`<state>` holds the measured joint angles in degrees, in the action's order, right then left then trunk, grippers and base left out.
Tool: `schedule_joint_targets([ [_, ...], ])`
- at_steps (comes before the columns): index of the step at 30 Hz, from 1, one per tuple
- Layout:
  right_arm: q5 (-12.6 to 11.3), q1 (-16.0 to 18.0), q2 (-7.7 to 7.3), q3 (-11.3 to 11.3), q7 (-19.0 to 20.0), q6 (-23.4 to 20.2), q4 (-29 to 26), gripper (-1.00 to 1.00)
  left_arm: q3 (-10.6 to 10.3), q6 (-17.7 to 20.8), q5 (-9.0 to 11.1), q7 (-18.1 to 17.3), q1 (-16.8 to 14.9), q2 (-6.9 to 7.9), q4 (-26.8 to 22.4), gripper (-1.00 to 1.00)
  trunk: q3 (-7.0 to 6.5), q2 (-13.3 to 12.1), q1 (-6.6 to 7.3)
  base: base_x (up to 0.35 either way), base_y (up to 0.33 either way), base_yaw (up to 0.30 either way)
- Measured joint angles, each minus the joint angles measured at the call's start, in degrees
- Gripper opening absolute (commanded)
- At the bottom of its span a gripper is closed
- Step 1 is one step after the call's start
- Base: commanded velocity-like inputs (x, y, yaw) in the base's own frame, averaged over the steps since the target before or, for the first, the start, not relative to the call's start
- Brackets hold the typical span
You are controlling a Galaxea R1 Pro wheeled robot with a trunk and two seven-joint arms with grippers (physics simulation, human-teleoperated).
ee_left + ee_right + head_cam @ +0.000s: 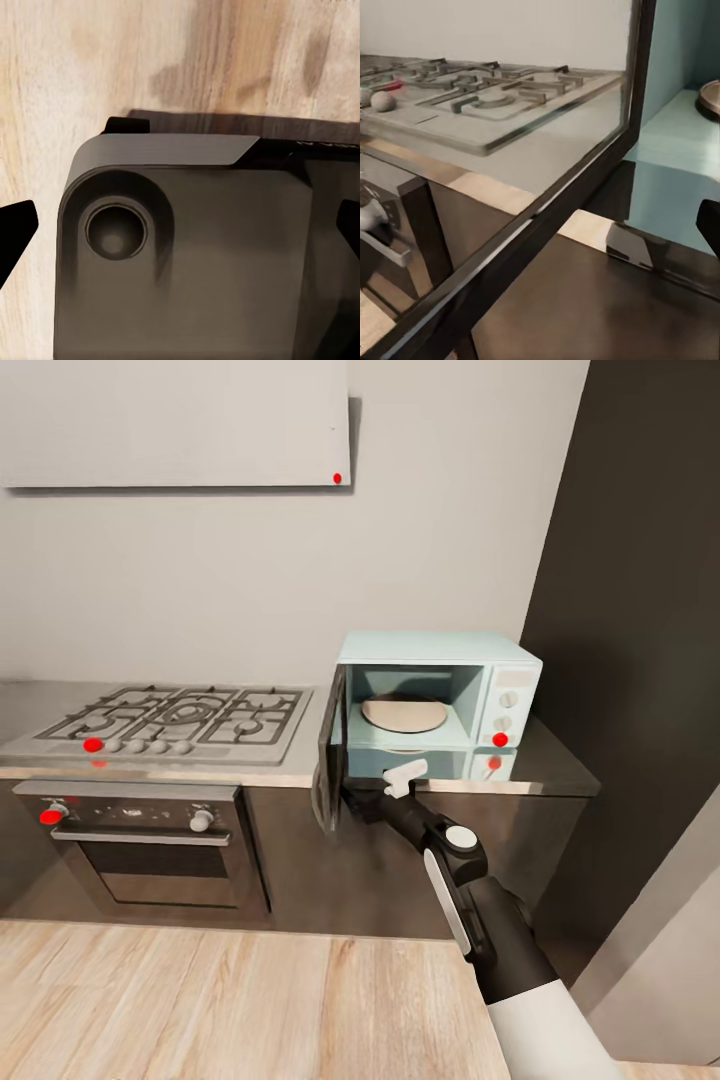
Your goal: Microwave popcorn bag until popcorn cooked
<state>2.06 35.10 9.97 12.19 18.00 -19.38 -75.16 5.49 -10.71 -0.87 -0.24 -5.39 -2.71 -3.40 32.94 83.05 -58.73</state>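
Mint-blue microwave (pixel 440 695) sits on the countertop (pixel 555 765), door (pixel 332 760) swung open to its left, round plate (pixel 404 714) inside, no bag on it. Right arm reaches fwd; right gripper (pixel 385 792) is low at the door's bottom edge, just under the counter lip, can't tell if fingers are apart or together. Right wrist cam looks thru the door glass (pixel 510 135) at the hob (pixel 472 94). Left gripper: black tips (pixel 15 232) at frame edges, spread apart over a grey robot part (pixel 195 262) and wood floor (pixel 112 60). Hob (pixel 180 720) and oven (pixel 150 840) lie left of microwave.
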Motion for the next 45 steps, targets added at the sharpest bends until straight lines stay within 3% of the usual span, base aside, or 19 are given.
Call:
schedule_joint_targets([
  [11, 0.0, 0.0, 0.00, 0.0, 0.0, 0.0, 0.0, 1.00, 0.1, 0.0, 0.1, 0.0, 0.0, 0.00, 0.0, 1.00, 0.01, 0.0, 0.00, 0.000, 0.000, 0.005],
  [18, 0.2, 0.0, -0.46, -0.6, -0.3, 0.1, -2.1, 1.00, 0.0, 0.0, 0.0, 0.0, -0.1, 0.00, 0.0, 1.00, 0.01, 0.0, -0.01, -0.035, -0.212, 0.000],
  [19, 0.2, 0.0, -0.56, -0.8, -0.4, 0.1, -2.5, 1.00, 0.1, 0.0, 0.0, 0.0, -0.1, 0.03, 0.0, 1.00, 0.01, 0.0, 0.00, -0.018, -0.076, 0.000],
  [21, 0.3, -1.0, -0.91, -3.4, -0.4, 0.3, -4.1, 1.00, 0.1, 0.0, 0.1, 0.0, -0.1, 0.13, 0.0, 1.00, 0.01, 0.0, 0.00, -0.007, -0.029, 0.000],
  [22, 0.4, -3.1, -1.15, -6.7, -0.3, 0.5, -6.3, 1.00, 0.2, 0.0, 0.2, 0.0, -0.2, 0.21, 0.0, 1.00, 0.01, 0.0, 0.00, -0.003, -0.013, 0.000],
  [25, 0.7, -8.2, -1.84, -12.0, 0.1, 0.6, -11.3, 1.00, 0.0, 0.0, 0.1, 0.0, -0.3, 0.20, 0.0, 1.00, 0.02, 0.0, 0.00, -0.001, -0.004, 0.000],
  [27, 0.9, -13.6, -3.32, -12.9, 0.2, 2.9, -12.7, 1.00, 0.0, 0.0, 0.0, 0.0, -0.4, 0.28, -0.1, 1.00, 0.02, 0.0, 0.00, 0.000, 0.000, 0.000],
  [28, 0.9, -17.2, -3.97, -13.1, 0.2, 6.1, -12.9, 1.00, -0.1, -0.1, -0.1, 0.0, -0.5, 0.37, -0.1, 1.00, 0.02, 0.0, 0.00, 0.000, 0.000, 0.000],
  [30, 0.9, -28.7, -4.58, -13.6, -0.5, 15.6, -12.6, 1.00, -0.1, -0.5, 0.0, 0.0, -1.0, 0.71, -0.3, 1.00, 0.02, 0.0, 0.00, 0.000, 0.000, 0.000],
  [31, 0.8, -31.4, -4.67, -13.7, -0.4, 17.9, -12.2, 1.00, -0.1, -0.5, 0.0, 0.0, -1.6, 0.75, -0.7, 1.00, 0.02, 0.0, 0.00, 0.000, 0.000, 0.000],
  [32, 0.9, -33.7, -4.72, -13.7, -0.4, 19.1, -11.1, 1.00, 0.0, -0.6, 0.0, 0.0, -2.2, 0.77, -1.2, 1.00, 0.02, 0.0, 0.00, 0.000, 0.000, 0.000],
  [33, 1.0, -36.0, -4.82, -13.9, -0.5, 20.7, -4.9, 1.00, -0.1, -0.6, 0.0, 0.0, -2.8, 0.79, -1.7, 1.00, 0.04, 0.0, 0.01, 0.000, 0.000, 0.000],
  [35, 1.0, -36.6, -5.26, -14.3, -0.6, 25.0, 6.3, 1.00, -0.1, -0.6, 0.0, 0.0, -3.7, 0.80, -2.5, 1.00, 0.03, 0.0, 0.00, 0.000, 0.000, 0.000],
  [39, 1.1, -36.3, -5.88, -14.4, -0.6, 34.2, 20.6, 1.00, -0.2, -0.6, 0.0, 0.0, -4.3, 0.71, -4.0, 1.00, 0.03, 0.0, 0.00, 0.000, 0.000, 0.000],
  [43, 1.2, -33.6, -6.76, -14.5, -0.7, 36.1, 30.0, 1.00, -0.4, -0.5, -0.1, 0.0, -4.3, 0.10, -4.2, 1.00, 0.02, 0.0, 0.00, 0.000, 0.000, 0.000],
  [45, 1.4, -32.7, -7.01, -14.5, -0.7, 36.2, 32.1, 1.00, -0.4, -0.5, 0.0, 0.0, -4.3, 0.05, -4.2, 1.00, 0.02, 0.0, 0.00, 0.000, 0.022, 0.000],
])
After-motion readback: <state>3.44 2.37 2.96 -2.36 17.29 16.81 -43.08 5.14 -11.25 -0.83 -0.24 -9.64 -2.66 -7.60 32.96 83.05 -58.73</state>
